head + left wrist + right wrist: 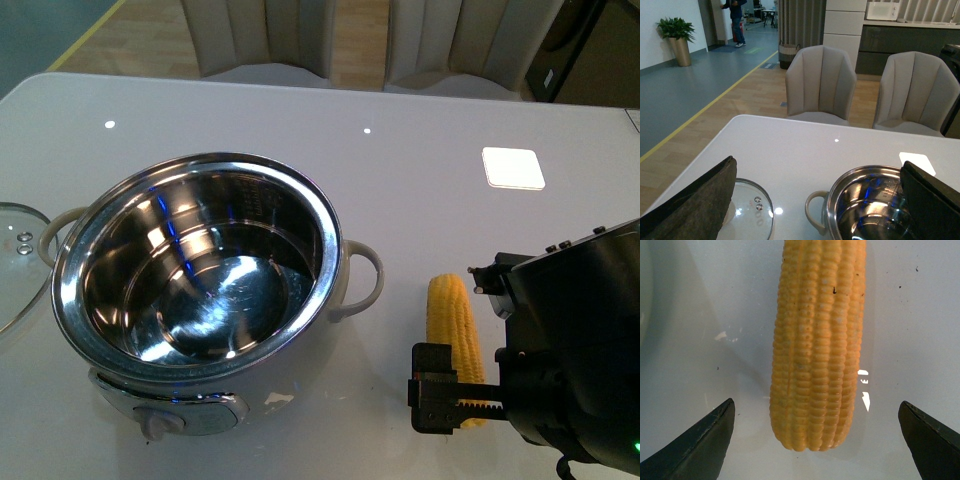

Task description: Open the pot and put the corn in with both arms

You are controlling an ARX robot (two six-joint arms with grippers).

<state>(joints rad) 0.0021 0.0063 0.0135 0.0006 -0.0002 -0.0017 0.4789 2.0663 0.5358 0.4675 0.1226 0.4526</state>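
Corn [455, 320] flat on the white table [420, 150], right of the pot [333, 262], lengthwise away from the robot, near end between the fingers of the right gripper [816, 440]. Strip of bare tabletop between the cob and the pot's right loop handle [368, 275]; not touching.

Right gripper spread wide, 1 black finger [700, 445] on each side of the cob's rounded end, clear table between each finger and the kernels; nothing gripped.

Pot toward the table's near left, uncovered, steel rim fully exposed, control knob [160, 422] facing the robot. Glass lid [12, 268] flat on the table just beside the left loop handle, partly cut off by the front view's left border.

Left gripper [817, 167] raised over the table, also spread wide, holding nothing; in its wrist view, 1 finger in front of the lid and 1 in front of the bowl.

Beyond the pot, broad open tabletop up to the far edge, with a pale square patch [513, 167] toward the right. 2 grey chairs [822, 82] close against that far edge.
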